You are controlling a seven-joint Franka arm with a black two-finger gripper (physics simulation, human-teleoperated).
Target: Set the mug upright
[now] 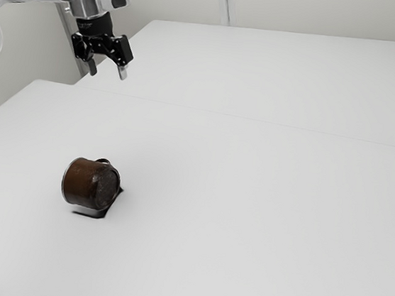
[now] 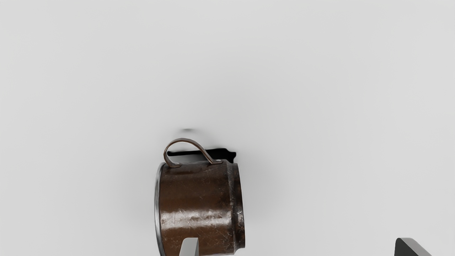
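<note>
The mug [image 1: 88, 184] lies on its side on the surface [image 1: 249, 197], below the end effector [image 1: 107, 73], whose tips are wide apart. It looks like hard metal, not easy to break, but might slip or roll. I'd grab its round sides near the rim [image 2: 157, 206]. Its long line runs from the rim, at the exterior view's left, to the bottom, at the right.

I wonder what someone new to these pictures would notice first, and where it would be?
Probably the brown, scuffed metal mug, lying on its side on the plain white table, its rim toward the exterior view's left and its looped handle standing out from its side. Next, perhaps, the black hand, raised above the table at the exterior view's upper left with its fingers apart.
</note>
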